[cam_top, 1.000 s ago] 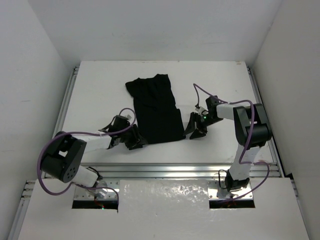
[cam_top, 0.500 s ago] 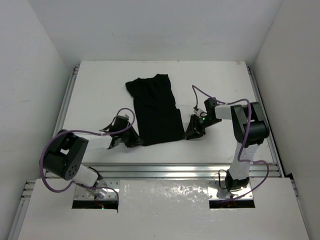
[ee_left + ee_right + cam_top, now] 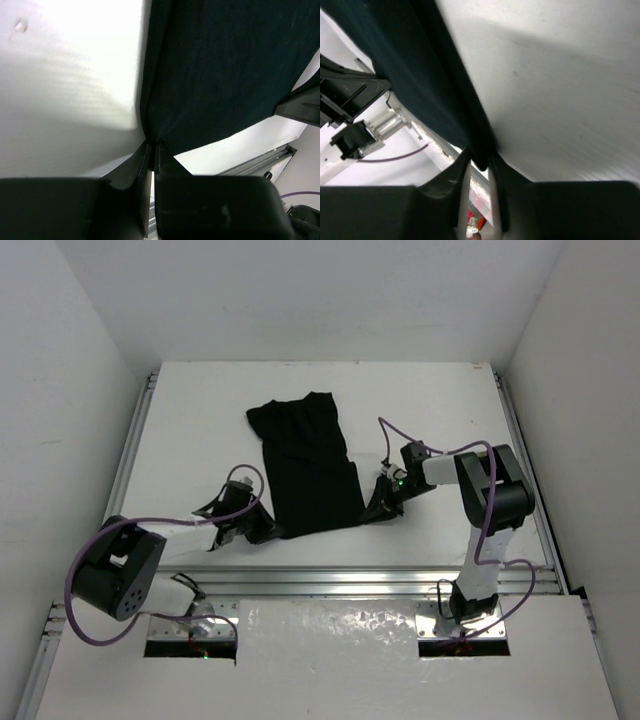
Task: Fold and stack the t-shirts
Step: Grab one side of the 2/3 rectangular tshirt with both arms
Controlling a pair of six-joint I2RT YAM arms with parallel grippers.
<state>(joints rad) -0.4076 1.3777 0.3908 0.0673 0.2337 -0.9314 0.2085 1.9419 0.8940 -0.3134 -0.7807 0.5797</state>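
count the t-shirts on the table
1: the black t-shirt lies on the table, near corners pinched by the left gripper and right gripper. No other is visible.

No text, label, brand, number or sign can be read in any of the 3 views. The plain black soft-cloth short-sleeved t-shirt (image 3: 310, 465) is seen as unmarked cloth only, and the flat white bench (image 3: 200, 420) as an unmarked surface.
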